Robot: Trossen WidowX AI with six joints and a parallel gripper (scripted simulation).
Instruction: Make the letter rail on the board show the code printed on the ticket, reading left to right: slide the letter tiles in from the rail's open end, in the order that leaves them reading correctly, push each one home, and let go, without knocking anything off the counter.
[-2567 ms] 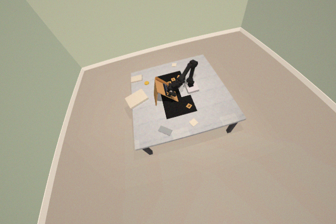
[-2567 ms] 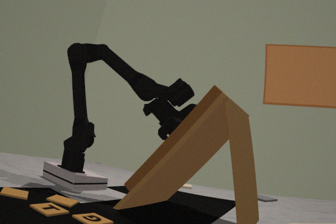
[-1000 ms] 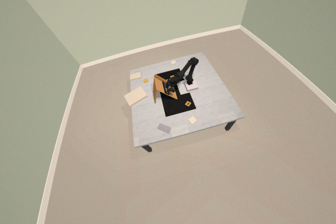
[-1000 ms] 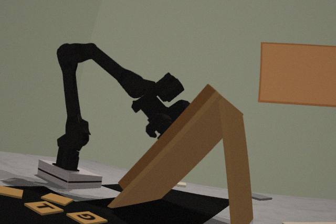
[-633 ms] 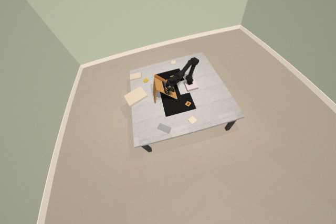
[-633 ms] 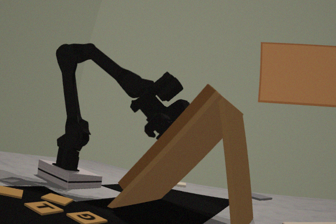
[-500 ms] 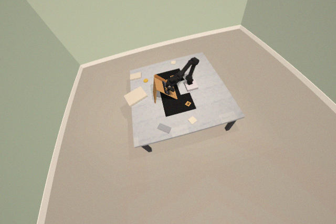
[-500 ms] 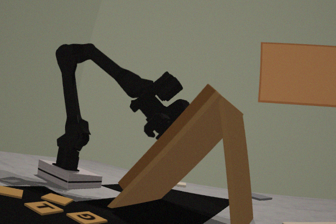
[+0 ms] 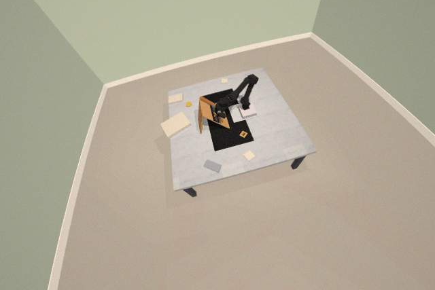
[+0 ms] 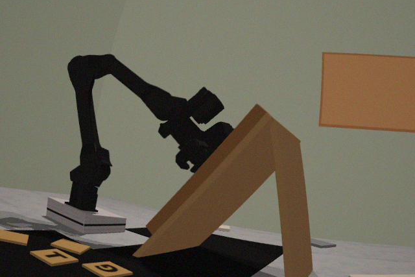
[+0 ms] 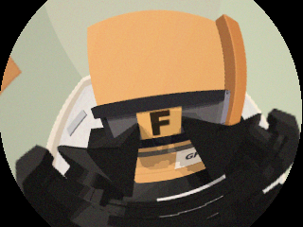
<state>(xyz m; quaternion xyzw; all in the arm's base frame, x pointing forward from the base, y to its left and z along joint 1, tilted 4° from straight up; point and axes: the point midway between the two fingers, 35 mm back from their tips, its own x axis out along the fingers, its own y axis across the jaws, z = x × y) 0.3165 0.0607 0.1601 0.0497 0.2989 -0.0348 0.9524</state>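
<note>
My gripper (image 11: 160, 123) (image 9: 218, 114) is shut on the F tile (image 11: 160, 123), which stands upright between the fingertips at the dark letter rail (image 11: 205, 106) on the sloped orange board (image 11: 156, 57) (image 9: 207, 109) (image 10: 231, 170). Whether the tile is fully seated in the rail's channel is hard to tell. The ticket (image 11: 187, 158) below the rail is partly hidden by a finger; only "GF" or similar shows. In the exterior view, a T tile (image 10: 53, 256), a G tile (image 10: 107, 268) and two tiles with unreadable faces lie on the black mat (image 10: 20, 263). Another tile (image 9: 243, 134) lies on the mat's near part.
The board has a raised side wall (image 11: 233, 71) at the right in the wrist view. A large cream block (image 9: 175, 124), a smaller one (image 9: 175, 98) and a yellow disc (image 9: 188, 104) lie behind it. A grey slab (image 9: 212, 166) and a cream square (image 9: 249, 155) lie near the counter's front edge.
</note>
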